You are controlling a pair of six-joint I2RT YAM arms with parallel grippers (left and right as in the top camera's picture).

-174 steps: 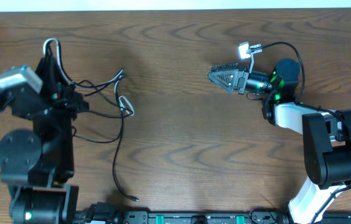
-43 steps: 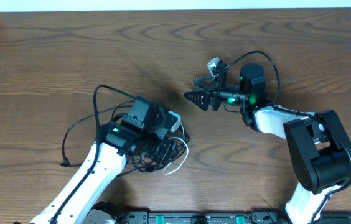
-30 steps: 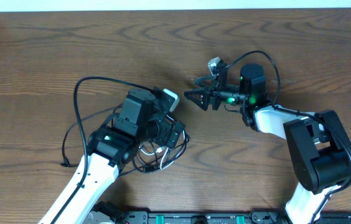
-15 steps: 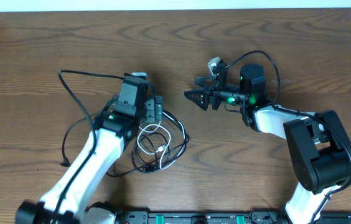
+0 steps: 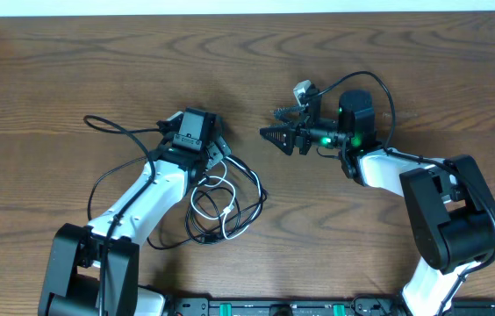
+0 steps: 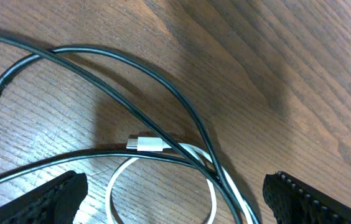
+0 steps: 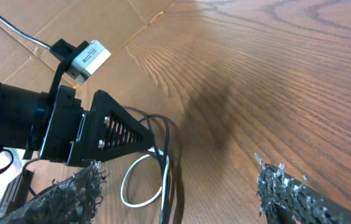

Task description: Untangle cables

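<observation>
Several cables (image 5: 225, 197), black and white, are lying crossed on the table (image 5: 362, 53) beneath the left gripper (image 6: 174, 193), both it and the right gripper (image 5: 272, 136) hanging spread and empty; closing here is probably risking pinching two strands together, tightening the tangle.

Robotics lab bench, left arm (image 5: 142, 197) and right arm (image 5: 445, 219) at a wood-grain table (image 5: 335, 250), equipment rail (image 5: 265, 308) along its edge

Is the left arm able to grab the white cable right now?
Probably yes: the left arm has its jaws open just above the white cable. Only black cables cross over it.
</observation>
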